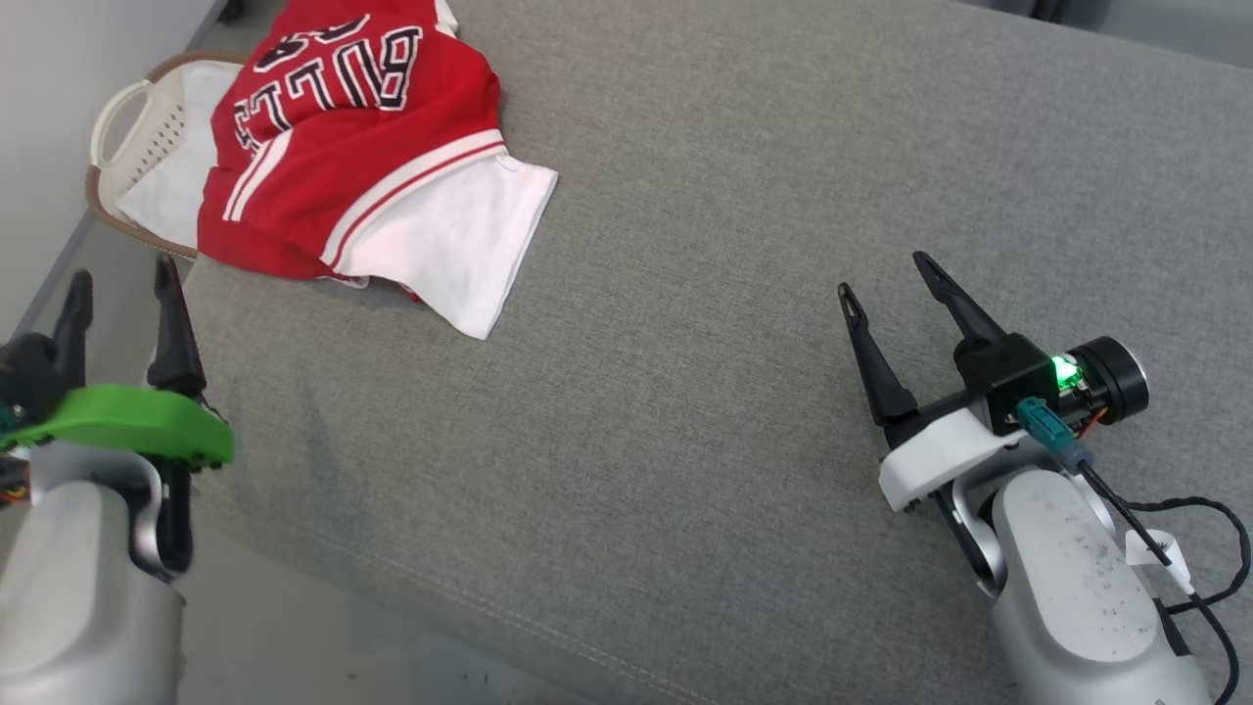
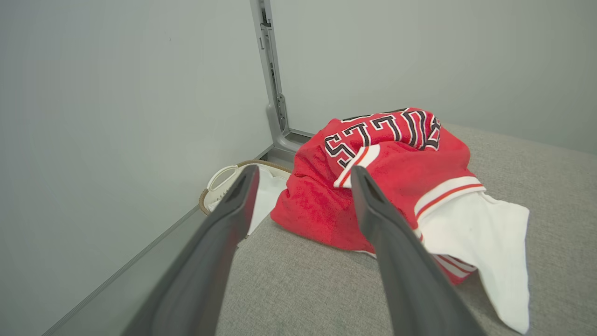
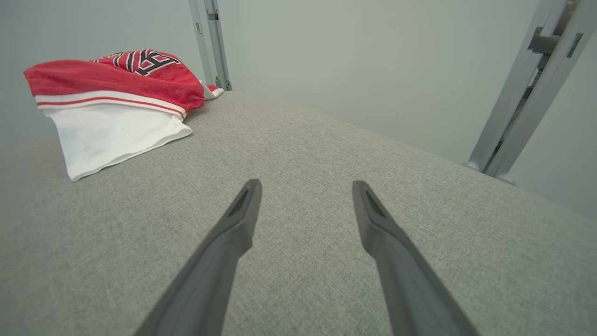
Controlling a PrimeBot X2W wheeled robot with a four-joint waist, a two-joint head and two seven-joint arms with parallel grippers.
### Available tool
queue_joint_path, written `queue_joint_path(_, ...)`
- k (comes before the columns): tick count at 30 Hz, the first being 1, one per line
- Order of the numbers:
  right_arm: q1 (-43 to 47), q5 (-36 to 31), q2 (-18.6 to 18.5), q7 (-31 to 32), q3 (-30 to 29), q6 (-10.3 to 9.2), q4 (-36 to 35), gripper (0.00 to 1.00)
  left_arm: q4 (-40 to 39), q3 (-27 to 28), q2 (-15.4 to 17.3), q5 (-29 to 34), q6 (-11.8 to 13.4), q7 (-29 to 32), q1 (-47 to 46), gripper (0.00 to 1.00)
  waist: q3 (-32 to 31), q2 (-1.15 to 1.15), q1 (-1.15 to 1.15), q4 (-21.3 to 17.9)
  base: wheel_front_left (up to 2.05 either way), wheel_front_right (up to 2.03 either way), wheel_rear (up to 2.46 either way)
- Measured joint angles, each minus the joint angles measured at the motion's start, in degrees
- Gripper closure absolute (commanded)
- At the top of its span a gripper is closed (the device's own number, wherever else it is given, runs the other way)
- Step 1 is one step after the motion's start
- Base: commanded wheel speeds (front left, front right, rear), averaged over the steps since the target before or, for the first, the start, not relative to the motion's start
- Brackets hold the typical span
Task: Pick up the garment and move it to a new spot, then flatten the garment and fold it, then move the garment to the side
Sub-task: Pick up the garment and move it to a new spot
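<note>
The garment (image 1: 362, 157) is a red jersey with black-and-white lettering, white stripes and white sleeves. It lies crumpled at the far left of the grey cushioned surface (image 1: 705, 294), partly draped over a basket. My left gripper (image 1: 122, 279) hangs open off the surface's left edge, short of the garment (image 2: 382, 186). Over the bare fabric at the right, my right gripper (image 1: 886, 274) is open and empty, far from the garment (image 3: 116, 98).
A white plastic basket (image 1: 137, 127) with a brown rim sits at the far left under the garment's edge. Pale walls and a grey metal post (image 2: 275, 93) stand behind it. Another metal frame (image 3: 527, 88) rises at the surface's far right.
</note>
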Motion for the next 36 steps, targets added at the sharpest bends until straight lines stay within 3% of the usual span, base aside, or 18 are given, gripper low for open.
queue_joint_path(8, -4.70, -2.74, 0.00, -0.01, 1.53, 0.00, -2.09, 0.00, 5.26, -7.32, 10.04, -12.18, -0.01, -0.02, -13.06, 0.00, 7.70, 0.00, 0.00, -3.29, 0.00, 0.00, 0.00)
queue_joint_path(19, -8.85, -3.27, 0.44, -0.20, 4.57, 0.03, -7.00, 0.00, 10.27, -27.10, 21.12, -28.58, -0.04, -0.01, -23.64, 0.00, 16.30, 0.00, 0.00, -9.29, 0.00, 0.00, 0.00)
queue_joint_path(24, -9.64, -3.13, 1.25, -0.58, 5.15, 0.11, -9.01, 0.00, 11.69, -36.21, 25.28, -33.05, -0.07, 0.00, -26.29, 0.00, 19.28, 0.00, 0.00, -12.19, 0.00, 0.00, 0.00)
queue_joint_path(30, -9.91, -3.11, 1.97, -0.76, 5.25, 0.12, -10.96, 0.00, 16.53, -43.79, 27.15, -37.84, -0.07, 1.53, -29.26, 0.00, 21.71, 0.00, 0.00, -15.33, 0.00, 0.00, 0.00)
queue_joint_path(31, -9.91, -3.10, 2.02, -0.76, 5.13, 0.13, -11.16, 0.00, 16.99, -44.37, 27.15, -38.66, -0.07, 1.52, -29.56, 0.76, 21.94, 0.00, 0.00, -15.70, 0.00, 0.00, 0.00)
queue_joint_path(32, -9.91, -2.99, 2.09, -0.77, 4.95, 0.13, -11.31, 0.00, 17.64, -44.88, 27.20, -39.06, -0.07, 1.29, -29.99, 1.00, 22.18, 0.00, 0.00, -16.13, 0.00, 0.00, 0.00)
queue_joint_path(36, -9.86, -2.08, 2.08, -0.77, 4.17, 0.14, -11.39, 0.00, 19.65, -45.80, 28.06, -39.32, -0.07, 0.36, -32.45, 1.00, 22.08, 0.00, 0.00, -17.43, 0.00, 0.00, 0.00)
